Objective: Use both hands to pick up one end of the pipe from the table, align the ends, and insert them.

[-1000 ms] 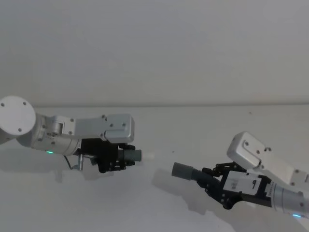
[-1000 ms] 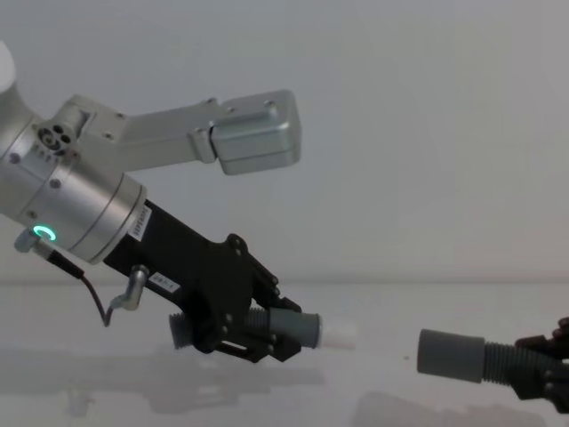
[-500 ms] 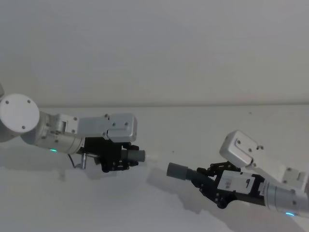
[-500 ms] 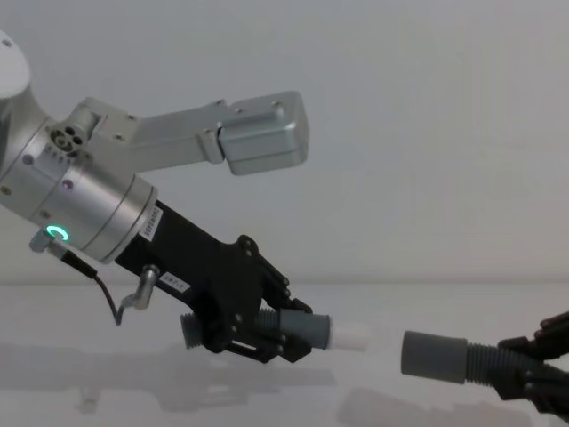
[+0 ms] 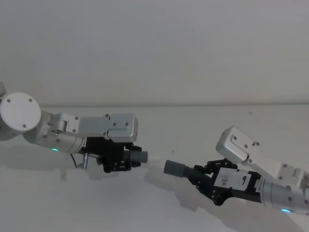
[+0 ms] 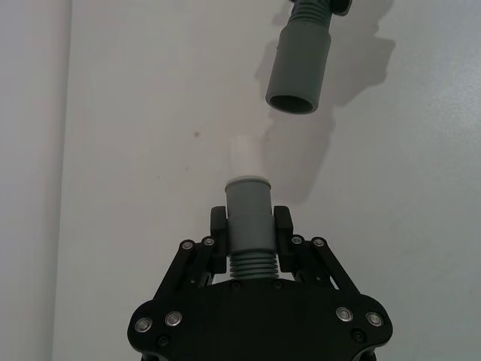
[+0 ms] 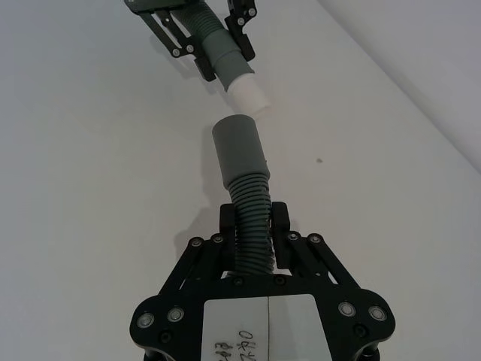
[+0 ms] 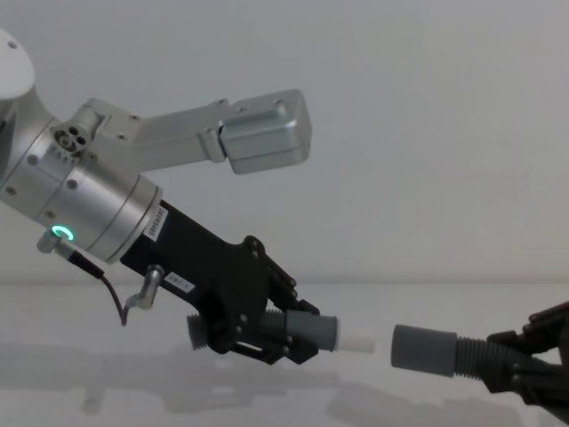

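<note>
left gripper (image 8: 293,334) clamped on white-tipped cuff (image 8: 313,333), right gripper (image 5: 203,176) pinching the ribbed hose (image 7: 252,218), socket cuff (image 8: 423,350) just short of that tip, label unreadable

Plain white worktop (image 5: 203,125), almost matching the pale wall behind. Left black plastic two-fingered end effector (image 8: 293,334) sits on a silver cylindrical wrist with a glowing green ring light (image 8: 60,234). Its smooth mid-grey cuff (image 8: 322,332) carries a narrow white tip (image 8: 357,342), ribbed dark grey hose (image 6: 252,265) just behind. Right black end effector (image 5: 205,176) bears a white printed label (image 7: 269,329); its dark grey ribbed hose (image 7: 252,218) ends in a plain grey socket cuff (image 8: 424,350).
</note>
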